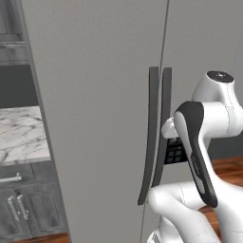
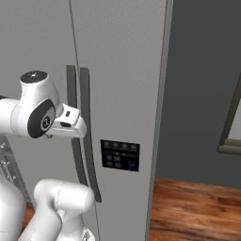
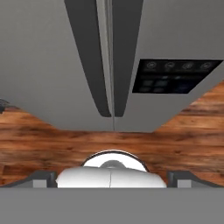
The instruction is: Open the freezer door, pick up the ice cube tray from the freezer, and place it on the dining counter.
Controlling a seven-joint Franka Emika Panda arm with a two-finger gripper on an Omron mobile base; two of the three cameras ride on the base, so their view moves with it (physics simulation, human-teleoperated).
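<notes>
Since the freezer door (image 1: 95,118) sits flush beside the button-panel door (image 2: 122,94) with its handle (image 1: 151,133) untouched, you have every step left: opening, retrieving the tray presumably inside, placing it; gripper (image 3: 111,177) faces the handles, tips well apart, holding nothing.

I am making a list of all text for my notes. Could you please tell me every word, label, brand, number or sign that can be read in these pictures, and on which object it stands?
No text can be read anywhere.
Black button panel on the right-hand door: small pale and blue symbols, too blurred to read.
Freezer door, its handle: no marks.
</notes>
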